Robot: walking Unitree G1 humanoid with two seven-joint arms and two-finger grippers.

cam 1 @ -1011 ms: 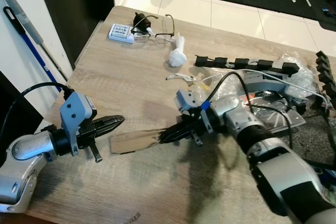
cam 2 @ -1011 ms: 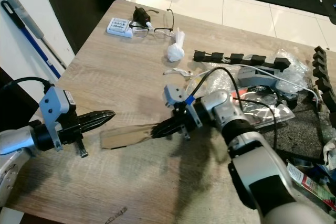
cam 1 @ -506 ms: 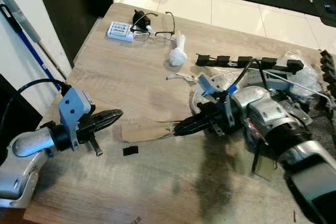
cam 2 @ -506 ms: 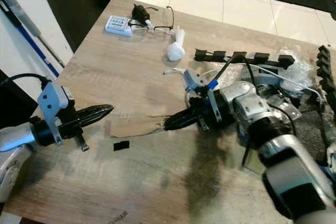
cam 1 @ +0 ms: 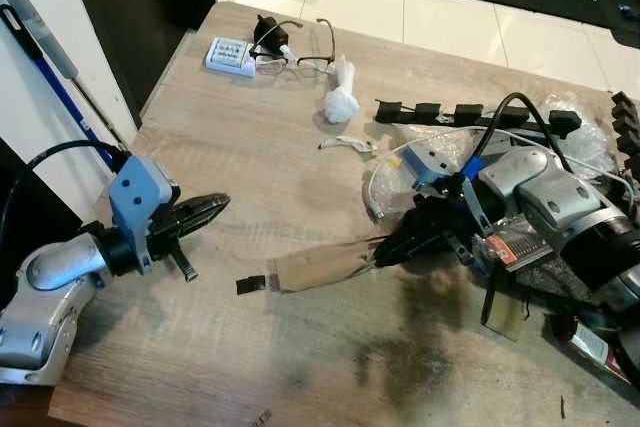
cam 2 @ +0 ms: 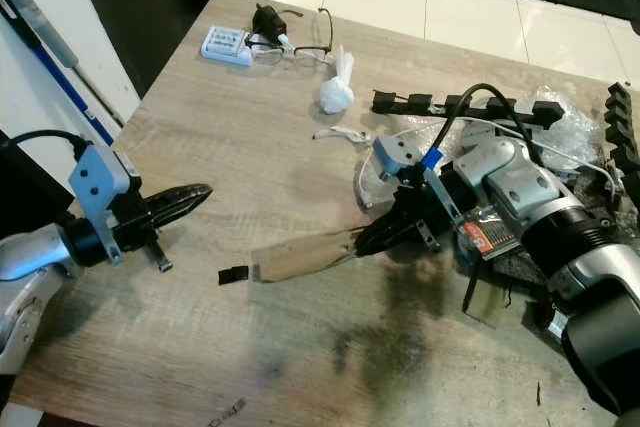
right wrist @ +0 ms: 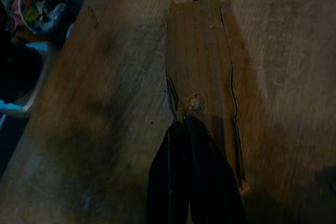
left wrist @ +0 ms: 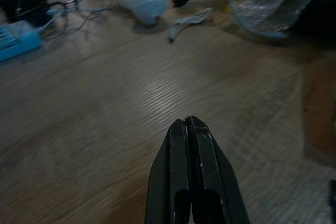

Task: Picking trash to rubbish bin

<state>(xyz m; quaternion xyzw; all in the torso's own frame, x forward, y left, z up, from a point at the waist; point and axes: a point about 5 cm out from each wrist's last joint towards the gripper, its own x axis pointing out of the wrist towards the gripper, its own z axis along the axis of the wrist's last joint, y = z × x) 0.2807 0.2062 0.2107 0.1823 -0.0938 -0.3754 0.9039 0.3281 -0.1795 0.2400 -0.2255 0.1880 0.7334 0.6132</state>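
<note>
A flat brown cardboard strip [cam 1: 320, 265] lies on the wooden table [cam 1: 250, 157], slightly raised at its right end. My right gripper [cam 1: 381, 256] is shut on that end; the right wrist view shows its black fingers [right wrist: 173, 171] closed over the cardboard strip [right wrist: 199, 61]. A small black scrap [cam 1: 250, 284] rests just beyond the strip's left end. My left gripper [cam 1: 222, 205] hovers low over the table's left side, shut and empty, well left of the strip. A crumpled white tissue [cam 1: 338, 102] sits farther back.
Glasses [cam 1: 305, 47] and a small blue-white box [cam 1: 230, 55] lie at the far left corner. Black cable clips [cam 1: 460, 115], a clear plastic bag [cam 1: 575, 137] and wrappers crowd the right side. A round bin with colourful waste [right wrist: 39, 3] stands off the table edge. A mop handle [cam 1: 45, 47] leans at the left.
My right gripper has drawn back to the right, dragging the cardboard strip along. A small black scrap has come off and stays on the table. The left gripper has barely moved.
</note>
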